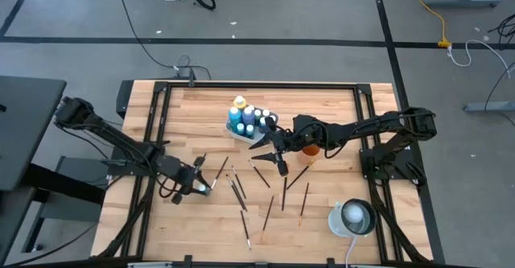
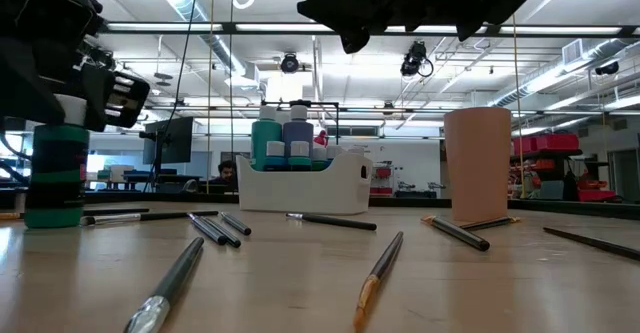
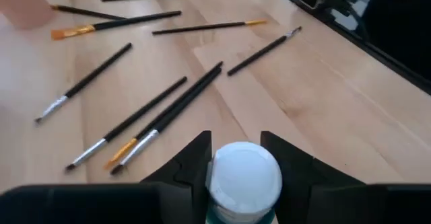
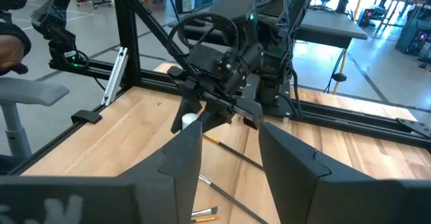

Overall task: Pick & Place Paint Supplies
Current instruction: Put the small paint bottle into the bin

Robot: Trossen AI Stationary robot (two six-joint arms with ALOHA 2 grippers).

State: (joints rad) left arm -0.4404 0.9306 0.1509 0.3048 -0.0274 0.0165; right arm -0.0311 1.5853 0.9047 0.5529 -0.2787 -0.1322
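Near the wooden worktop's left edge, we see the left gripper (image 3: 236,163) grasping a round white-capped teal bottle (image 3: 244,180) among thin scattered paintbrushes (image 3: 168,109); the right gripper (image 4: 229,150) hovers mid-worktop, fingers spread.

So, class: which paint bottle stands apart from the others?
The white-capped teal bottle between the left gripper fingers; the rest stand together in the white tray.

Counted roughly ten paintbrushes (image 1: 268,212) loose on one table (image 1: 338,115). Made out about ten paint bottles (image 1: 248,117) in one white tray (image 2: 300,188), plus one teal bottle (image 2: 56,178) standing apart. Also found one orange-brown cup (image 2: 483,163) and one white round object (image 1: 352,217).
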